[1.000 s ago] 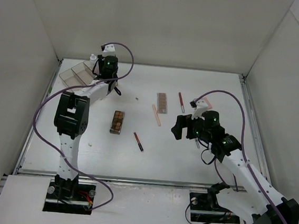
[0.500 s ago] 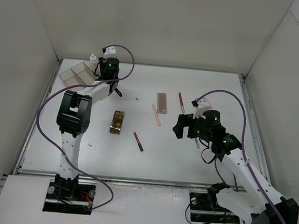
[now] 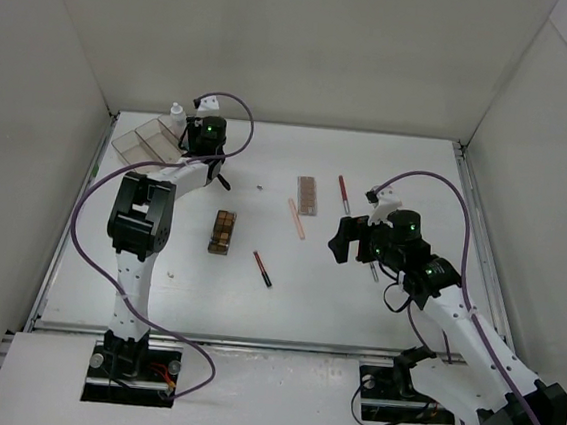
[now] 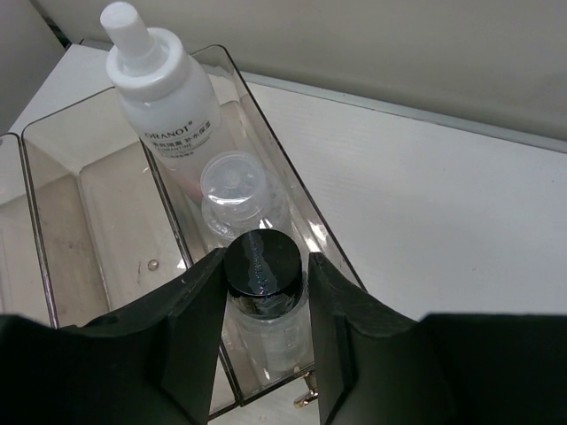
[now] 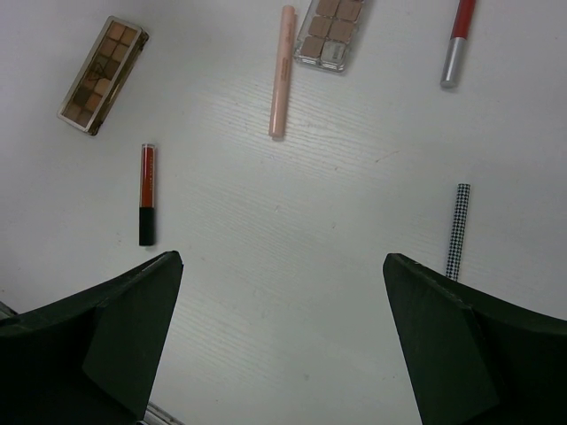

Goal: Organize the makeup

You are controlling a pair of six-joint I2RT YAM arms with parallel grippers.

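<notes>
Left gripper [image 4: 264,285]: the black-capped bottle [image 4: 261,264] is standing upright between its two opening fingers.
Black-capped bottle: its clear body is being seen inside the narrow compartment of the clear box [image 4: 106,212], at the table's far left corner.
Neighbours in that compartment: the clear-capped bottle [image 4: 233,184] is being touched or nearly touched by it; the white bottle [image 4: 164,88] is being seen just behind.
Right gripper [image 5: 283,305]: its jaws are being held wide apart above the table [image 5: 292,230], with nothing gripped.
Loose makeup below it: two palettes [image 5: 103,74] [image 5: 332,31], a pink pencil [image 5: 281,71], a red tube [image 5: 147,193], a red pencil [image 5: 455,40] and a checked pencil [image 5: 457,232] are being seen lying apart.
</notes>
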